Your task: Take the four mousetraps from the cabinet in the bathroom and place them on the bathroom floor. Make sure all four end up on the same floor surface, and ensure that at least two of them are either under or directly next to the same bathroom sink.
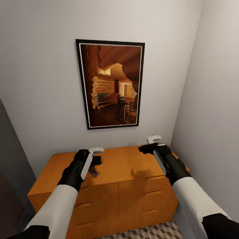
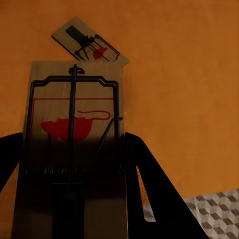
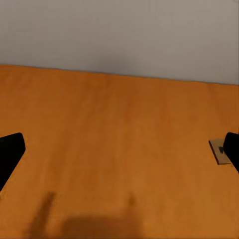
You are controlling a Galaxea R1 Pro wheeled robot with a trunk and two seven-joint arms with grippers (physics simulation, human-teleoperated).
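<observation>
**Trap in hand over cabinet**

Head view: both arms reach over the orange cabinet (image 1: 132,166); the left tool (image 1: 96,161) sits above a mousetrap (image 1: 94,172).

Left wrist: the tool (image 2: 72,164) pinches one mousetrap (image 2: 74,124); a second (image 2: 87,44) lies beyond.

Right wrist: the right tool (image 3: 119,149) hangs spread above the bare top.

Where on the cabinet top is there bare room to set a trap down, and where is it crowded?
Bare: the cabinet top from its middle to the right gripper and the wall. Crowded: the left part, where the left gripper holds one mousetrap beside another mousetrap.
</observation>
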